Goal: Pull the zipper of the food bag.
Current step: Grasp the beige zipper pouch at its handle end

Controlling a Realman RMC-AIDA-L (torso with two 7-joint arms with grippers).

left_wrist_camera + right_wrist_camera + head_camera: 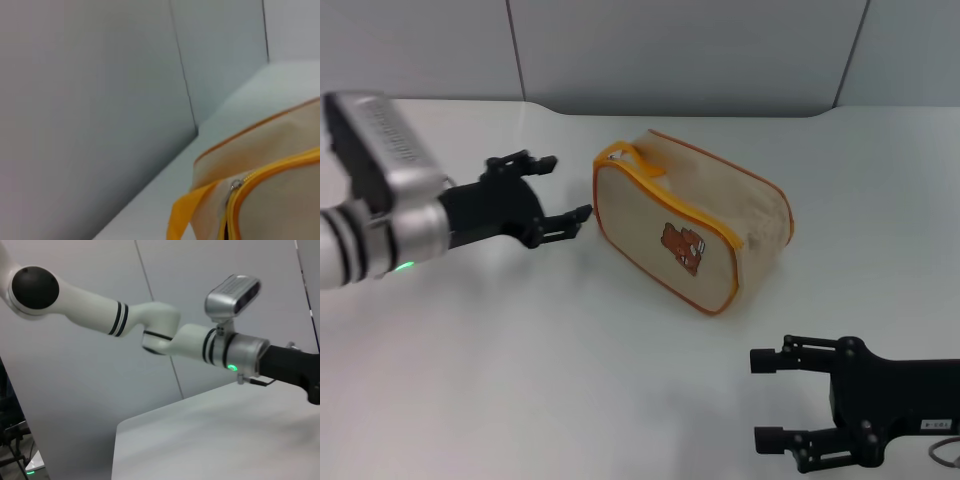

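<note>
Because the zipper (pixel 235 184) sits at the end of the food bag (pixel 690 220) beside the orange loop handle (pixel 628 154), that end is where the work lies. On the white bench (pixel 520 350) the bag rests with its bear picture facing forward. Close to the handle end, the left pincer (pixel 552 188) hangs with fingers apart, likely lined up to reach the tab. Nearer the front edge, well apart from the bag, the right pincer (pixel 768 398) waits, also spread open.

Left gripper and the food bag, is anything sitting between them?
No. In the head view only bare white table separates the open left gripper from the food bag.
</note>
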